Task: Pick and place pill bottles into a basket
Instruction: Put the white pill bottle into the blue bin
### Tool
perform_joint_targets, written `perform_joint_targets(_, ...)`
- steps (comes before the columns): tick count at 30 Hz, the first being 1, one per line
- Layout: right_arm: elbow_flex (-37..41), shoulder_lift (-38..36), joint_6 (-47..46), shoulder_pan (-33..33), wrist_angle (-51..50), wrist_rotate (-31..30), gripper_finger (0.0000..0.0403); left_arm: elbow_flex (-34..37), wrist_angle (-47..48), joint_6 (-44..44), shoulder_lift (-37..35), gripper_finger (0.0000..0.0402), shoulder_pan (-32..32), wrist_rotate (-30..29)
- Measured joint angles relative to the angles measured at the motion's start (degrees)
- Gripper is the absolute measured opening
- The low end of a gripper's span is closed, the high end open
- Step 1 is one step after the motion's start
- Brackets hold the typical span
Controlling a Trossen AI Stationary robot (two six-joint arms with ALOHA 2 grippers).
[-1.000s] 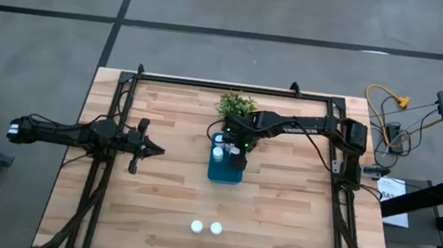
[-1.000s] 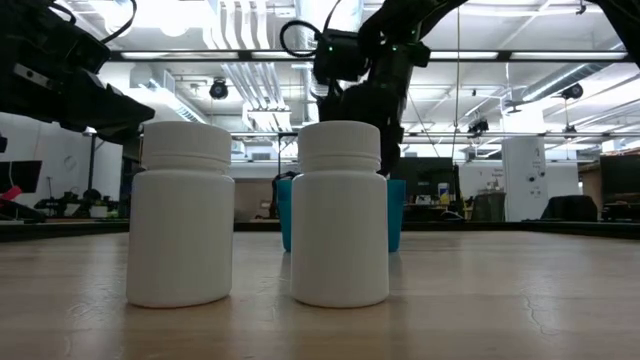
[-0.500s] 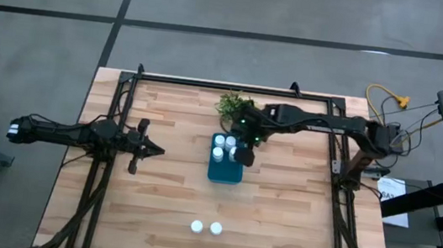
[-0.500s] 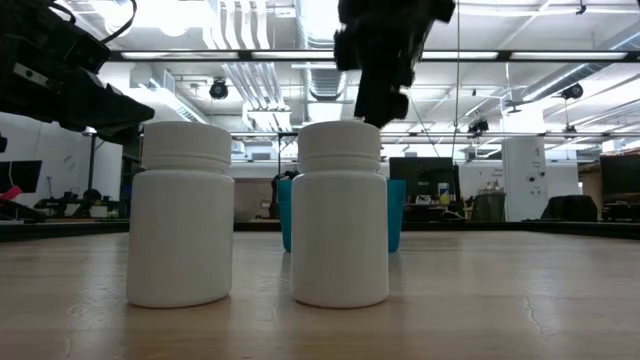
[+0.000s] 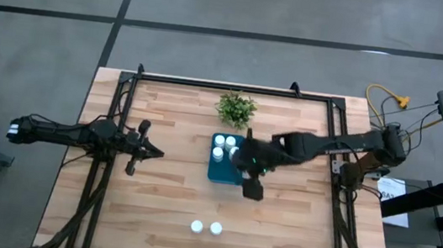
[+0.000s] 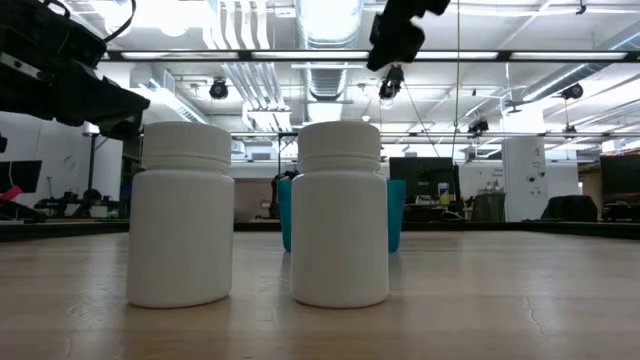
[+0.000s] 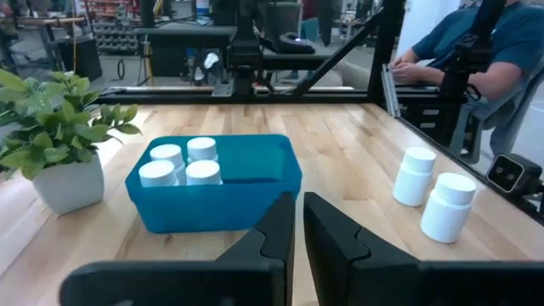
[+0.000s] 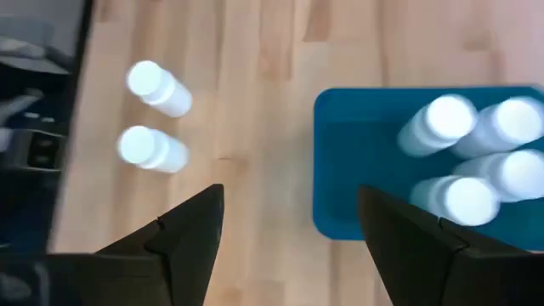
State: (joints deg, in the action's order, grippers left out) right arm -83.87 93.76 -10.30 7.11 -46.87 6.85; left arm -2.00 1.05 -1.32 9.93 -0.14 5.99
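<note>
Wooden counter (image 5: 277,224) carries the teal basket (image 5: 224,170) holding four pill bottles (image 7: 185,162), beside a plant (image 5: 236,107); two more bottles (image 5: 206,227) stand close together near the front edge, no label readable. Right gripper (image 5: 253,184) hovers just beside the basket, fingers apart. Left gripper (image 5: 154,151) waits at left, fingers nearly together.

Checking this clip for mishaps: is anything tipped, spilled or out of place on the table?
Nothing stands out. Four pill bottles stand upright at one end of the basket, two more stand upright on the table's near edge, and the plant is upright. The right gripper hangs open beside the basket.
</note>
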Motion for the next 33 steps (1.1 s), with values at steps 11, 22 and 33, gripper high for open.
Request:
perform_joint_targets(11,10.3,-6.1,0.4,9.6,14.6,-21.2,0.0146,-0.1,-0.3,0.0,-0.2,0.0011,0.0,0.3)
perform_joint_targets(22,34.3,-25.2,4.5,8.8,42.3,-20.0,0.0012,-0.2,-0.5,0.2,-0.3,0.0011,0.0,0.0)
perform_joint_targets(33,49.5,-39.5,6.9,-4.9,51.1,-3.3,0.0008,-0.2,-0.5,0.2,-0.2,0.0011,0.0,0.0)
